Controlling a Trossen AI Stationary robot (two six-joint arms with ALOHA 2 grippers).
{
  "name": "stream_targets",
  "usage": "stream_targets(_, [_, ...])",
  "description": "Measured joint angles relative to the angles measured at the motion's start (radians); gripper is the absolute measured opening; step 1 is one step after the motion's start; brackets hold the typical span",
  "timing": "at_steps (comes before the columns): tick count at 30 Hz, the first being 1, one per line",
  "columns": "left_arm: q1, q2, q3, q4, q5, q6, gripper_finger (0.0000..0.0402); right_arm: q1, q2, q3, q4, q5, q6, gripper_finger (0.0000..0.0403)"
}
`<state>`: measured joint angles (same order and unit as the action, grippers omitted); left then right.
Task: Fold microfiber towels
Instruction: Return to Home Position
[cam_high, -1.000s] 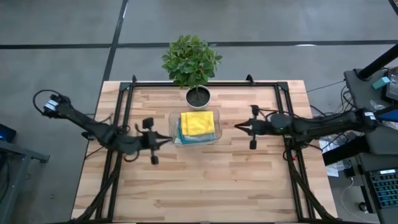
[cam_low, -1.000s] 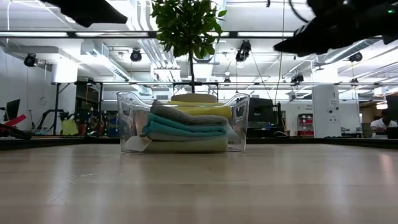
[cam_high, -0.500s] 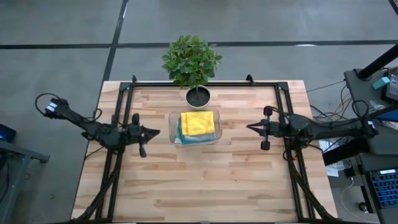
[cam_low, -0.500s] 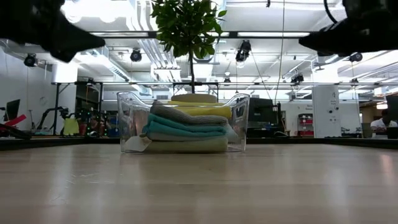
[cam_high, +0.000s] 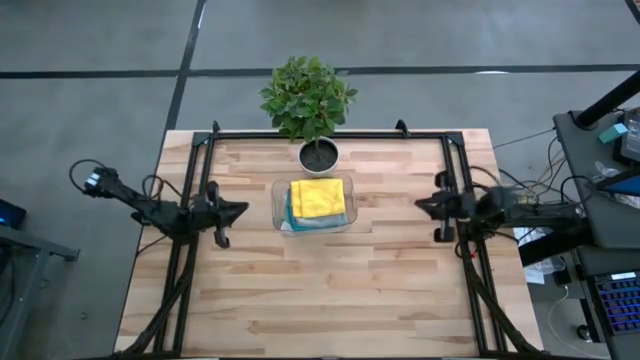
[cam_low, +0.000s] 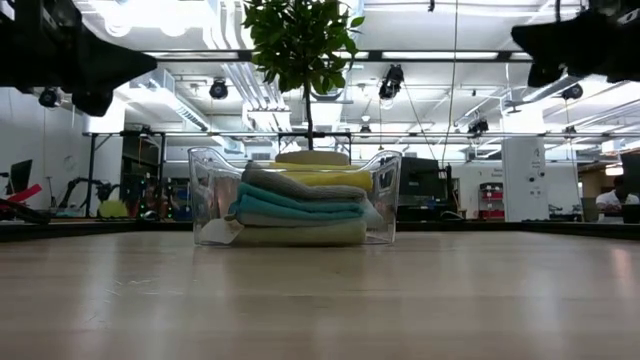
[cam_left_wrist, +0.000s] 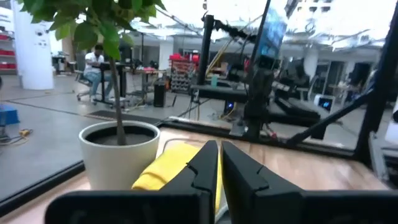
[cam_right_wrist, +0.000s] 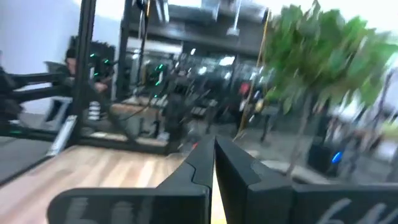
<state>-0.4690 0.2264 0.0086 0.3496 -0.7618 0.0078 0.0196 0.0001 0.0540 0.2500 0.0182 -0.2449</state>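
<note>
Both arms have drawn back to the bench sides since a second ago; the folded stack is unchanged.
Wooden bench (cam_high: 330, 290): the left end effector (cam_high: 240, 209) is by the left rail and the right end effector (cam_high: 422, 205) by the right rail. Both are well apart from the tray, fingers closed to a thin slit, holding nothing. The clear tray (cam_low: 205, 190) at bench centre holds the yellow towel (cam_high: 317, 197) on top, with the grey towel (cam_low: 300, 186) and teal towel (cam_low: 300, 205) beneath. A potted plant (cam_high: 308, 95) stands just behind. Room: ceiling lights, a seated person (cam_left_wrist: 96, 59).
</note>
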Motion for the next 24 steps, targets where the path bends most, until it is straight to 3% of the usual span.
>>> stream_targets(10, [0.000, -0.024, -0.001, 0.009, 0.001, -0.001, 0.0006, 0.002, 0.030, -0.015, -0.207, -0.018, 0.393, 0.0009])
stream_targets(15, [0.000, -0.013, -0.002, 0.008, 0.001, -0.001, 0.0006, 0.002, 0.042, -0.012, -0.313, -0.020, 0.403, 0.0009])
stream_targets(24, [0.000, -0.012, -0.003, 0.008, 0.001, -0.001, 0.0006, 0.002, 0.054, -0.012, -0.314, -0.019, 0.391, 0.0009])
